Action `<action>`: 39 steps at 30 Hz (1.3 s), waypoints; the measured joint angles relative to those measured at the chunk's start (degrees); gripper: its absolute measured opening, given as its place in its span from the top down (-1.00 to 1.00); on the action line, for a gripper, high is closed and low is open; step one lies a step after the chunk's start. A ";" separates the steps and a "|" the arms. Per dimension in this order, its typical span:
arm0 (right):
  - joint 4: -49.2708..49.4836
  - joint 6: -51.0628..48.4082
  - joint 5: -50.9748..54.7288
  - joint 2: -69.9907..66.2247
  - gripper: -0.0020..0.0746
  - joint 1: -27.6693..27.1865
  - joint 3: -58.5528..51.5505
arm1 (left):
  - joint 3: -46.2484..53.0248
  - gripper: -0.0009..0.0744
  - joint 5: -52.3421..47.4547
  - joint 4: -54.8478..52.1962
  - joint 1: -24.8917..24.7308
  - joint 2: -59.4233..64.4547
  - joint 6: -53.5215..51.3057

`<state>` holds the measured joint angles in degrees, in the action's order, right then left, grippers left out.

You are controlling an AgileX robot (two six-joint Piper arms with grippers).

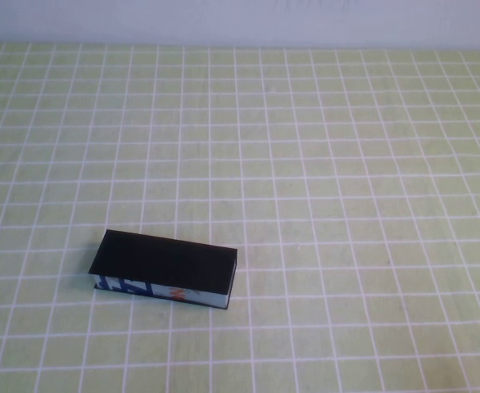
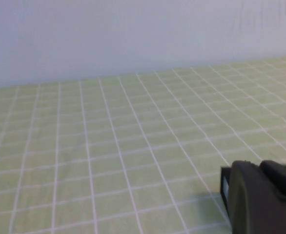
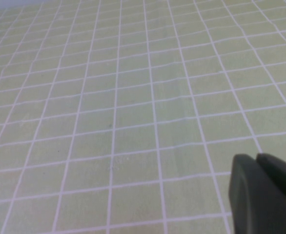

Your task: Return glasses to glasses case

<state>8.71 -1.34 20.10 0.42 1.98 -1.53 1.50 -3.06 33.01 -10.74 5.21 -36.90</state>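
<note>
Leave shut glasses case [image 1: 163, 264] on bench [image 1: 346, 205] untouched, keeping right gripper [image 3: 258, 158], jaws closed and empty, and left gripper [image 2: 259, 165], also closed and empty, low over bare bench, clear.

A staged tabletop set-up is suggested rather than a lived-in room. The whole surface is covered by a yellow-green cloth [image 1: 346, 205] ruled with a white grid, and a plain pale wall [image 1: 240, 20] is seen along the top of the frame (no furniture or household clutter is shown). Whether a lab or a studio is meant cannot be told.
</note>
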 joint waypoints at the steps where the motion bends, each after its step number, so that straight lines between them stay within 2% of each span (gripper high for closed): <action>1: 0.00 0.00 0.00 0.00 0.98 0.00 0.00 | 0.00 0.98 1.90 -6.75 0.00 -0.60 6.86; 4: 0.00 0.00 0.00 0.00 0.98 0.00 0.00 | 0.00 0.98 7.50 -20.58 0.00 -2.68 22.38; 8: 0.00 0.00 0.00 0.00 0.98 0.00 0.00 | 0.00 0.98 8.91 -25.42 0.46 -5.47 27.75; 14: 0.00 0.00 0.00 0.00 0.98 0.00 0.00 | 0.00 0.98 -1.45 -27.58 3.68 -5.72 28.92; 23: 0.00 0.00 0.00 0.09 0.98 0.00 0.00 | 0.00 0.98 -17.67 -29.50 3.94 -5.81 29.15; 39: 0.00 0.00 0.00 0.09 0.98 0.00 0.00 | 0.00 0.98 -19.18 -29.63 3.94 -5.83 29.15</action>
<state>8.71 -1.34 20.10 0.51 1.98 -1.53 1.50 -22.24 3.38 -6.80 -0.63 -7.75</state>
